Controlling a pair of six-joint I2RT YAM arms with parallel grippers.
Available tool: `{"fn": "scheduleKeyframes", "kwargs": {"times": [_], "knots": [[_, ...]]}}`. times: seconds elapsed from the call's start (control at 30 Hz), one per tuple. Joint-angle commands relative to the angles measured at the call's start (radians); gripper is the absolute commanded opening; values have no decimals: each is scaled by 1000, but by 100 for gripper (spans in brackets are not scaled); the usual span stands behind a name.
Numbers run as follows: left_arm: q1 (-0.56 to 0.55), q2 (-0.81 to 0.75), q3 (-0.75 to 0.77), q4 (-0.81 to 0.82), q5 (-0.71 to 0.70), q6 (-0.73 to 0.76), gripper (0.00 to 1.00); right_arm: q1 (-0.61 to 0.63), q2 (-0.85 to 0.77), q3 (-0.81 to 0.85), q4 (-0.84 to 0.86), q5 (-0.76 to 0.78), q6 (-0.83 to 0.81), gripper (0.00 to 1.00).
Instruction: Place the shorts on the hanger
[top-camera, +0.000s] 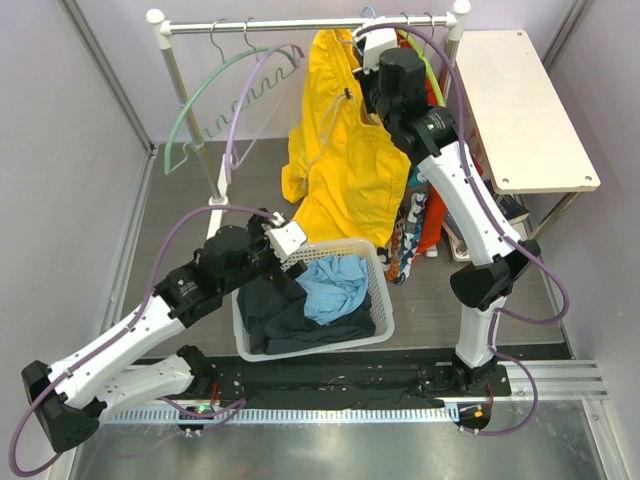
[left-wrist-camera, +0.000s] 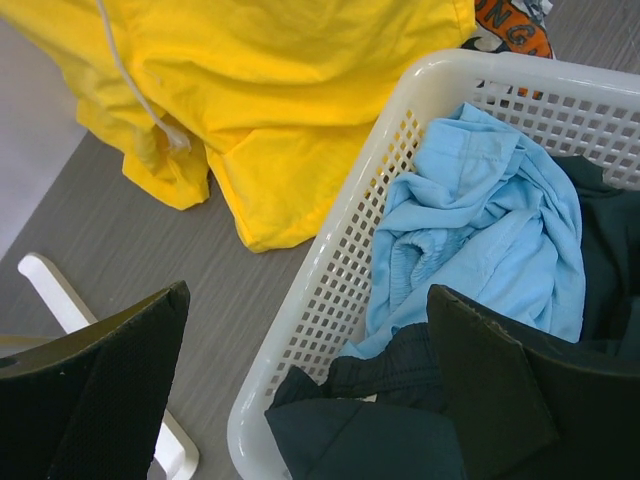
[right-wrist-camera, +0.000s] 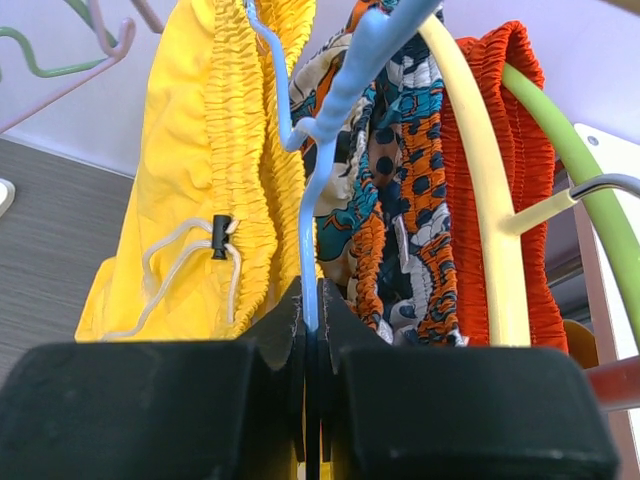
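The yellow shorts (top-camera: 340, 160) hang from the rack, draped on the light-blue hanger (right-wrist-camera: 335, 90), and their lower edge reaches the floor beside the basket (left-wrist-camera: 290, 110). The gathered waist and white drawstring (right-wrist-camera: 215, 180) show in the right wrist view. My right gripper (right-wrist-camera: 311, 300) is raised at the rail (top-camera: 368, 62), shut on the hanger's thin blue wire just below the hook. My left gripper (left-wrist-camera: 307, 295) is wide open and holds nothing. It hovers over the far left corner of the white laundry basket (top-camera: 290, 262).
The white basket (top-camera: 383, 300) holds a light-blue garment (top-camera: 335, 285) and dark clothes (top-camera: 280, 320). A mint-green hanger (top-camera: 200, 100) and a lilac hanger (top-camera: 250, 90) hang on the rail's left. Patterned shorts (right-wrist-camera: 390, 200) and a red-orange garment (right-wrist-camera: 530, 200) hang to the right, near a white shelf (top-camera: 520, 110).
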Motion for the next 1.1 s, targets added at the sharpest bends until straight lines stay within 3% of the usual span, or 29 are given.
{"fn": "scheduleKeyframes", "kwargs": {"times": [0.0,0.1,0.27,0.53,0.7,0.93,1.07], "knots": [[-3,-3,53,-53,-45,-122,100,15,-18,8,110,52,-11,22],[-3,-34,47,-82,-44,-143,100,24,-51,-23,112,16,-6,38],[48,-83,37,-157,7,-166,100,62,-159,-101,118,-32,-12,42],[152,-140,125,-367,244,-157,100,89,-277,-139,58,-73,-4,72],[230,-188,195,-478,246,-160,100,89,-421,-239,67,-168,-32,86],[327,-205,281,-680,197,-25,100,90,-652,-463,15,-410,-156,91],[393,-188,324,-783,131,21,100,90,-775,-598,-55,-376,-188,94]]}}
